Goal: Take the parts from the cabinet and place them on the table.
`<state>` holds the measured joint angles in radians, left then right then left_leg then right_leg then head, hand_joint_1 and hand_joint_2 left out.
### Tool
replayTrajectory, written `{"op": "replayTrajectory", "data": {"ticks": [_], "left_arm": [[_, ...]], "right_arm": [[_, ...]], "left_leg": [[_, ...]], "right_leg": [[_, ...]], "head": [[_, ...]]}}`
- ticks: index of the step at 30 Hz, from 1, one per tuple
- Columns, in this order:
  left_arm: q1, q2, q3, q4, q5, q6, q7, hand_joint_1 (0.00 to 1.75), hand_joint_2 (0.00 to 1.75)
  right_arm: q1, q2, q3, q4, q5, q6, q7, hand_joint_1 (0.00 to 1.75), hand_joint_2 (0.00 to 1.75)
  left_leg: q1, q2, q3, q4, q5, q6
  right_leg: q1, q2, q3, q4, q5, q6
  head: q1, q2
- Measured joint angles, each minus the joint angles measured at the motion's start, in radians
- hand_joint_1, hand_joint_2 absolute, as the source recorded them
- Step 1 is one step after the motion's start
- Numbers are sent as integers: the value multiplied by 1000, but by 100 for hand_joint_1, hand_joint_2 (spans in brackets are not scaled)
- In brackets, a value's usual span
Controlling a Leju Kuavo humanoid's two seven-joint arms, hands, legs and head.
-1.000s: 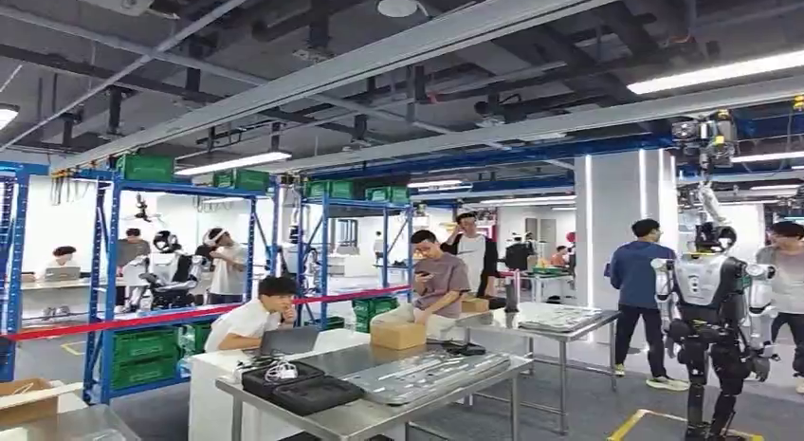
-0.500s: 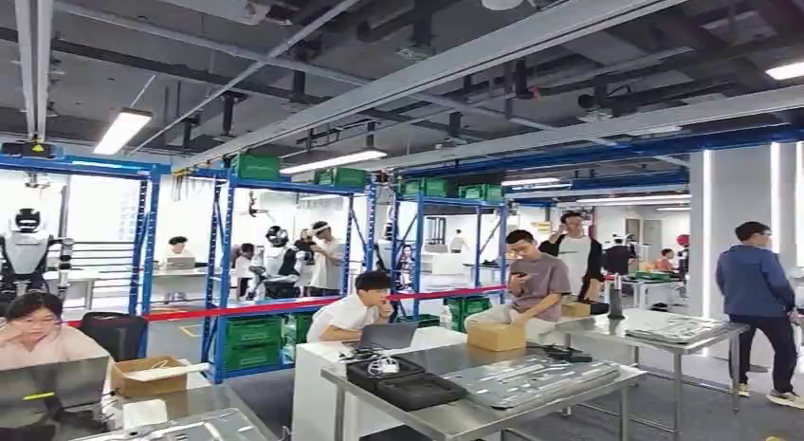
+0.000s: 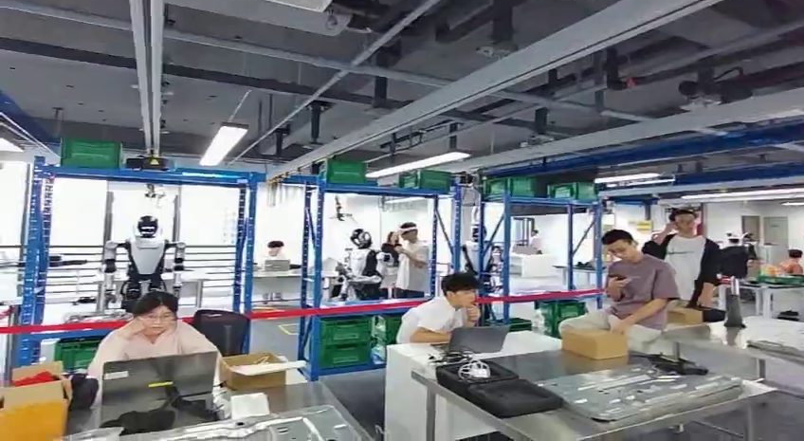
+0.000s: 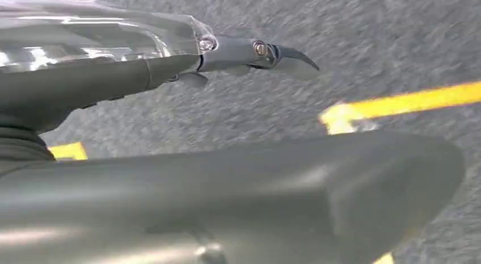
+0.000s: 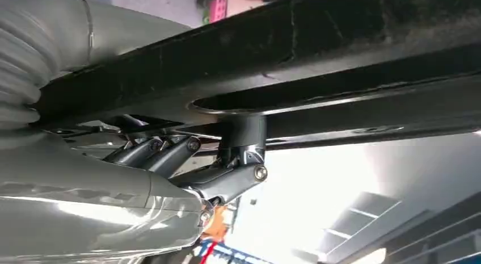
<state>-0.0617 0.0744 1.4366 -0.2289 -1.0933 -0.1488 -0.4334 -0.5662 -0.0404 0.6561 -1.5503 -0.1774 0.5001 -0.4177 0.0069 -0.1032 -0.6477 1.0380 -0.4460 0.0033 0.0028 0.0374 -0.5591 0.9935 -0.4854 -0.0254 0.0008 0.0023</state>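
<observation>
In the right wrist view my right hand (image 5: 170, 179) holds a long dark part (image 5: 340, 59), its dark fingers (image 5: 238, 173) hooked around the part's lower rail. The part runs across the whole picture, with bright ceiling behind it. In the left wrist view my left hand (image 4: 130, 76) hangs over grey floor, one dark finger (image 4: 255, 51) stretched straight and the thick grey thumb (image 4: 255, 190) apart from it, with nothing between them. In the head view a steel table (image 3: 578, 424) stands at the lower right, carrying a flat metal sheet (image 3: 635, 389) and two black cases (image 3: 493, 389).
Blue racks (image 3: 313, 261) with green bins line the back behind a red tape barrier (image 3: 284, 311). Several people sit or stand around a white desk (image 3: 417, 365) and a second steel table (image 3: 284, 424) at the lower left. Yellow floor tape (image 4: 397, 102) lies under my left hand.
The camera has turned to the left, so the whole scene has slid right. The steel table now sits at the lower right, and a seated person with a laptop shows at the lower left.
</observation>
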Motion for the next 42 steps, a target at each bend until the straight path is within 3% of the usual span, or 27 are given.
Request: {"op": "replayTrajectory", "data": {"ticks": [1, 2, 4, 5, 7, 9, 10, 11, 12, 15, 16, 17, 19, 20, 21, 22, 24, 25, 26, 29, 31, 34, 36, 38, 40, 41, 42], "left_arm": [[-1, -1, 0, 0, 0, 0, 0, 0, 175], [-6, 0, 0, 0, 0, 0, -2, 0, 175], [-12, -1, 0, 0, 0, 0, -3, 0, 175], [-12, -2, 0, 0, 0, -1, -3, 0, 175], [-7, -2, 0, 0, 1, -2, -3, 0, 175], [-7, -2, 0, 0, 2, -6, -2, 0, 175], [-7, -6, 0, 0, 2, -8, -2, 0, 175], [-6, -8, 0, 0, 3, -8, -2, 0, 175], [-1, -7, 0, 0, 4, -8, -2, 0, 175], [4, -6, 0, 0, 3, -9, -1, 0, 175], [3, -5, 0, 0, 3, -9, -1, 0, 175], [-1, -5, 0, 0, 3, -8, 0, 0, 175], [-5, -4, 0, 0, 3, -9, -1, 0, 175], [-6, -4, 0, 0, 2, -9, -1, 0, 175], [-6, -4, 0, 0, 2, -9, -1, 0, 175], [-5, -4, 0, 0, 1, -9, -1, 0, 175], [-5, -5, 0, 0, 1, -11, -1, 0, 175], [-7, -7, 0, 0, 0, -11, -1, 0, 175], [-10, -10, 0, 0, 0, -11, -1, 0, 175], [-5, -10, 0, 0, -1, -12, -2, 0, 175], [-5, -10, -1, 0, -4, -15, -3, 0, 175], [-7, -7, -1, 0, -4, -16, -5, 0, 175], [-3, -7, -1, 0, -4, -18, -6, 0, 175], [-2, -7, -1, 0, -4, -19, -7, 0, 175], [-3, -5, -1, 0, -3, -19, -10, 0, 175], [-4, -7, -1, 0, -3, -19, -11, 0, 175], [-9, -7, -1, 0, -3, -19, -11, 0, 175]], "right_arm": [[-1, 1, 2, 0, -1, 0, 0, 175, 175], [-2, 1, 2, 0, -2, 0, 0, 175, 175], [-1, 1, 5, 4, -2, 0, 0, 175, 175], [-1, 1, 7, 6, -2, 0, 0, 175, 175], [1, 1, 8, 9, -4, -1, 0, 175, 175], [0, 2, 8, 9, -10, -3, 1, 175, 175], [0, 3, 8, 9, -13, -4, 2, 175, 175], [-2, 5, 9, 10, -15, -6, 4, 175, 175], [0, 6, 10, 10, -15, -6, 7, 175, 175], [2, 6, 10, 12, -16, -9, 7, 175, 175], [2, 6, 10, 12, -16, -9, 7, 175, 175], [3, 6, 10, 13, -17, -9, 6, 175, 175], [9, 4, 10, 16, -17, -9, 6, 175, 175], [15, 3, 10, 19, -17, -9, 6, 175, 175], [18, 3, 10, 22, -17, -9, 6, 175, 175], [20, 3, 10, 23, -18, -9, 6, 175, 175], [18, 3, 8, 23, -18, -9, 5, 175, 175], [15, 3, 8, 23, -18, -9, 5, 175, 175], [13, 4, 8, 23, -18, -9, 5, 175, 175], [11, 4, 8, 23, -18, -9, 5, 175, 175], [11, 7, 7, 21, -19, -9, 4, 175, 175], [11, 10, 7, 22, -19, -8, 2, 175, 175], [16, 11, 7, 24, -19, -8, 2, 175, 175], [17, 11, 7, 24, -19, -8, 2, 175, 175], [15, 13, 7, 24, -19, -8, 2, 175, 175], [13, 13, 7, 24, -19, -8, 2, 175, 175], [11, 14, 7, 23, -19, -8, 2, 175, 175]], "left_leg": [[-4, 49, -11, 23, -23, -5], [0, 70, -36, 79, -57, -12], [11, 85, -107, 227, -117, -26], [17, 88, -126, 267, -123, -31], [30, 97, -95, 209, -77, -45], [41, 116, -5, 45, 0, -59], [39, 125, 15, 11, -16, -68], [36, 115, 11, 7, -10, -44], [32, 114, 10, 10, -14, -31], [24, 109, 15, 7, -14, -7], [23, 109, 16, 6, -16, -2], [20, 107, 17, 7, -17, 5], [12, 100, 18, 7, -19, 13], [7, 96, 19, 7, -20, 16], [2, 93, 22, 7, -22, 20], [-2, 89, 25, 7, -23, 22], [-5, 81, 35, 6, -27, 25], [-4, 78, 37, 5, -29, 25], [-9, 75, 35, 6, -29, 23], [-2, 74, 33, -1, -26, 13], [-6, 81, 33, 11, -39, 3], [3, 84, -63, 203, -126, -12], [13, 86, -118, 290, -134, -24], [25, 92, -84, 199, -59, -37], [38, 105, -9, 36, 26, -51], [25, 106, 6, 29, 2, -55], [24, 106, 14, 13, -15, -25]], "right_leg": [[2, -7, 5, -7, 2, -3], [2, -22, 7, -7, 2, -3], [2, -55, 8, -7, -1, -2], [1, -68, 9, -7, -2, 0], [-1, -91, 11, -5, -8, 8], [-7, -102, 16, 4, -18, 24], [-3, -109, 11, 10, -25, 36], [0, -112, 7, 21, -29, 42], [0, -113, 8, 18, -27, 46], [-13, -112, 12, 17, -35, 58], [-17, -85, 5, 41, -56, 57], [-16, -64, -25, 107, -93, 54], [-14, -48, -108, 272, -159, 49], [-12, -46, -140, 328, -167, 44], [-10, -45, -149, 335, -154, 38], [-4, -43, -136, 296, -120, 31], [13, -36, -68, 135, -23, 10], [23, -28, -40, 61, 6, -3], [23, -28, -33, 48, 0, -10], [27, -29, -26, 30, -7, -8], [15, -36, -6, -2, 4, -6], [11, -42, 7, -5, -5, -10], [8, -44, 16, -5, -14, -5], [1, -44, 33, -4, -28, 5], [-6, -45, 57, 1, -50, 21], [0, -46, 59, 5, -60, 33], [-1, -45, 57, 8, -65, 39]], "head": [[0, 0], [0, 0], [0, 0], [0, 0], [0, 0], [0, 0], [0, 0], [0, 0], [-1, 0], [-2, 0], [-2, 0], [-2, 0], [-2, 0], [-2, 0], [-2, 0], [-2, 0], [-2, 0], [-2, 0], [-2, 0], [-3, 1], [-3, 1], [-3, 0], [-3, 0], [-3, 0], [-3, 0], [-3, 0], [-5, 0]]}}
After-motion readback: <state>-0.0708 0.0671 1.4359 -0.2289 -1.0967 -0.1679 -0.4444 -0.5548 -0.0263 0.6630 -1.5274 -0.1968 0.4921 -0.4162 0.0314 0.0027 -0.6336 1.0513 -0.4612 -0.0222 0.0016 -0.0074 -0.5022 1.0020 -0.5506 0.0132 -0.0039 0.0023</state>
